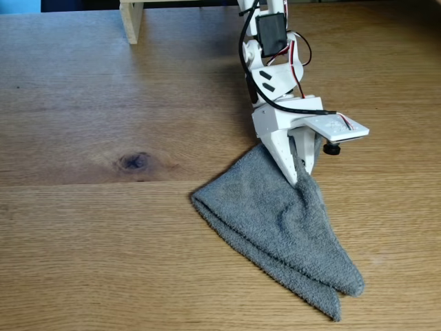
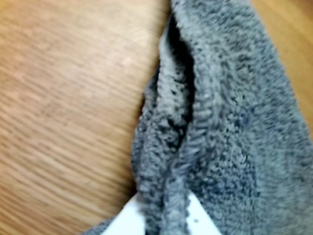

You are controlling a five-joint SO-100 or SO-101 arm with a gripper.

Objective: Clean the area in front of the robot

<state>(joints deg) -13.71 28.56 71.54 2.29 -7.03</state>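
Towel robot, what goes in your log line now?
gripper: shut on towel | towel: bunched, trailing on tabletop | knot: uncovered

- grey terry towel [image 1: 275, 221], folded into a long wedge, one end bunched and lifted, the other lying flat
- pale wooden post [image 1: 131, 21], upright at the top edge

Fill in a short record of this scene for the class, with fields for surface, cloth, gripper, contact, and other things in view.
surface: light-brown wood-grain tabletop with one dark knot
cloth: grey terry towel, folded, lying on the table and tapering to the gripper
gripper: white two-finger gripper, pointing down, shut on the towel's top corner
contact: in the wrist view the towel bunches between white fingertips
other: pale wooden post at the back edge
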